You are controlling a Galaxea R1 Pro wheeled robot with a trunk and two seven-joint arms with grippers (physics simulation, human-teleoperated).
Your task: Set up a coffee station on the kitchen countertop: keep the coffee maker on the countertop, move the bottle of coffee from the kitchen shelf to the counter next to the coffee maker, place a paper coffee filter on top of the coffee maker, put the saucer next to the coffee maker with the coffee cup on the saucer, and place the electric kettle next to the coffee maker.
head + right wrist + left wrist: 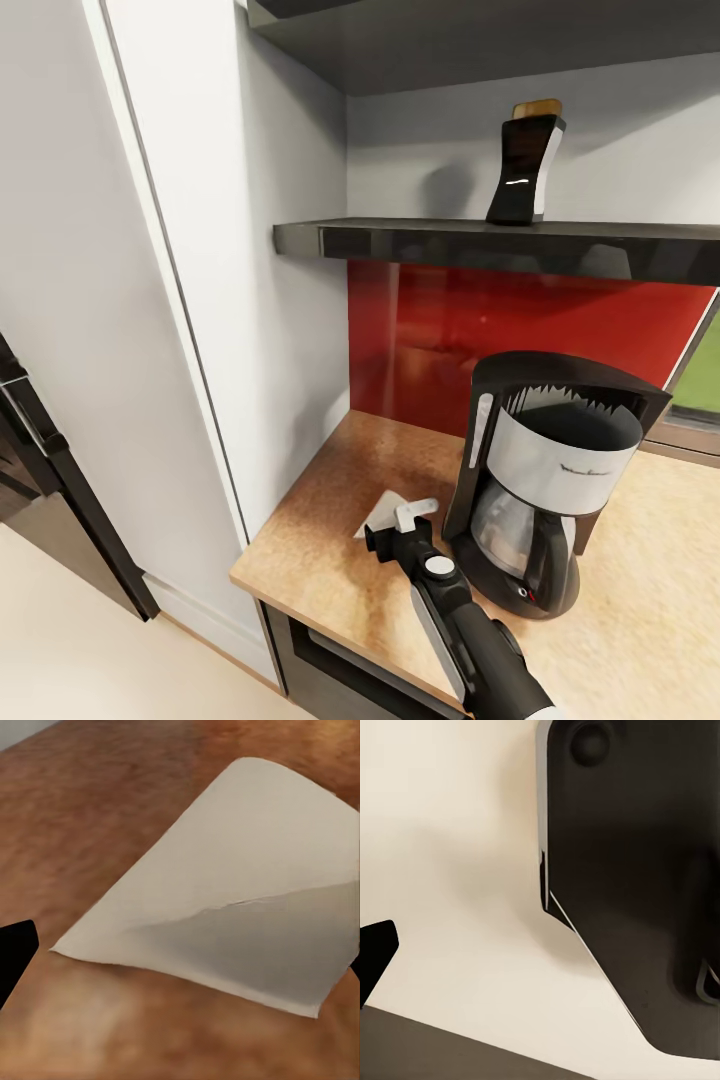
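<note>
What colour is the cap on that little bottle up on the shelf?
Yellow-gold, topping the dark bottle on the black shelf; the head view shows it best.

Red backsplash [520, 340], dark shelf [480, 240], white wall [250, 250].

Right gripper [400, 522] fingers at paper coffee filter [385, 508], beside coffee maker [545, 470]
</note>
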